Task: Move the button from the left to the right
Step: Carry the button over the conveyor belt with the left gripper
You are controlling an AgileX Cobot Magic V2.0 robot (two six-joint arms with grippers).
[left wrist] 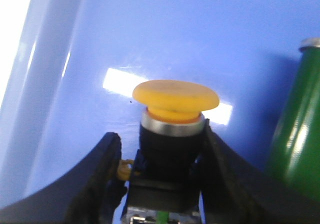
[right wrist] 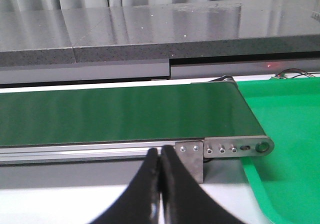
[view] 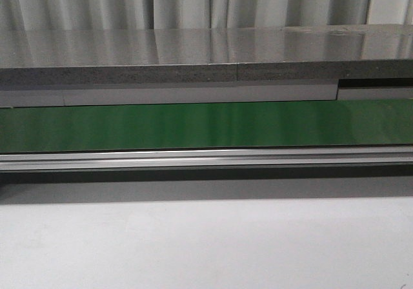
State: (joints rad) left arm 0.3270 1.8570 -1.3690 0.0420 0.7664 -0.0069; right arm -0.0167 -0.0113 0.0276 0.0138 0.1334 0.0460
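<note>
The button (left wrist: 175, 96) has a round yellow-orange cap, a silver ring and a dark blocky body. It shows only in the left wrist view, over the floor of a blue bin (left wrist: 165, 29). My left gripper (left wrist: 160, 134) has a black finger on each side of the button's dark body and is closed against it. My right gripper (right wrist: 160, 151) is shut and empty, above the white table just in front of the conveyor's right end. Neither gripper nor the button shows in the front view.
A green conveyor belt (view: 206, 124) runs left to right with an aluminium rail (view: 206, 159) along its near side. Its end roller (right wrist: 262, 147) meets a green tray (right wrist: 290, 134). A green cylinder (left wrist: 297, 129) stands in the blue bin near the button. A grey counter (view: 206, 47) lies behind.
</note>
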